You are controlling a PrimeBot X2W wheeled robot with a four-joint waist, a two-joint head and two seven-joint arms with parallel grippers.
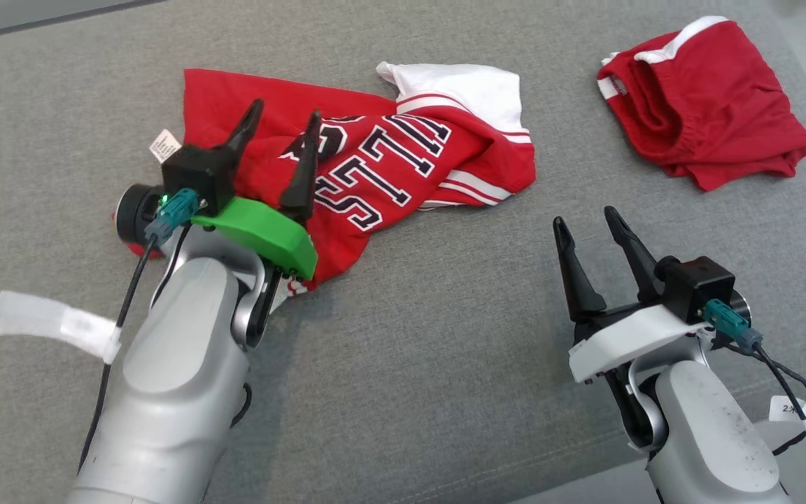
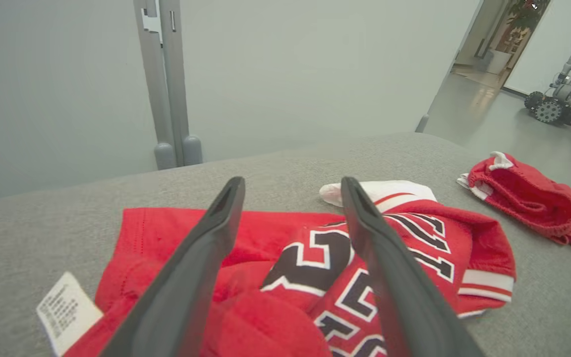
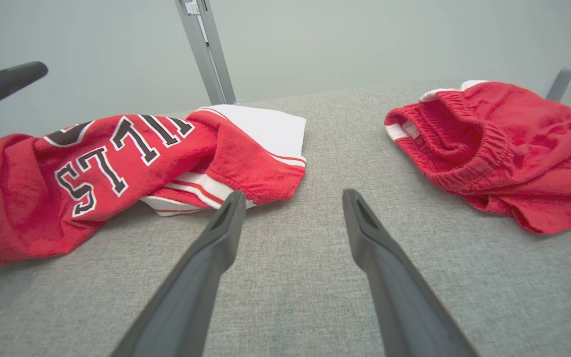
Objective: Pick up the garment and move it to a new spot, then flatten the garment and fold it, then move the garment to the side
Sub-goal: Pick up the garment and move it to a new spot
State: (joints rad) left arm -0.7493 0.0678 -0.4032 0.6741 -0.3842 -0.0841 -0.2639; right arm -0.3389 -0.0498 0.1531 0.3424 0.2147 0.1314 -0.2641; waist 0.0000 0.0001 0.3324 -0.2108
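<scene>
A crumpled red jersey [image 1: 389, 168] with white trim lies left of centre on a grey padded surface [image 1: 431, 364], its white panel pointing towards the far edge and a care label [image 1: 164, 145] jutting from its left side. The left gripper [image 1: 286, 108] hovers over the jersey's left part, jaws spread wide with nothing between them. The right gripper [image 1: 585, 217] stands over bare fabric just right of the jersey's hem, jaws likewise wide and empty. A bunched pair of red shorts [image 1: 704, 105] sits at the far right, apart from the jersey and close to the surface's right edge. Bare cloth runs between the two garments and along the near side, where the front edge cuts across the lower right corner.
</scene>
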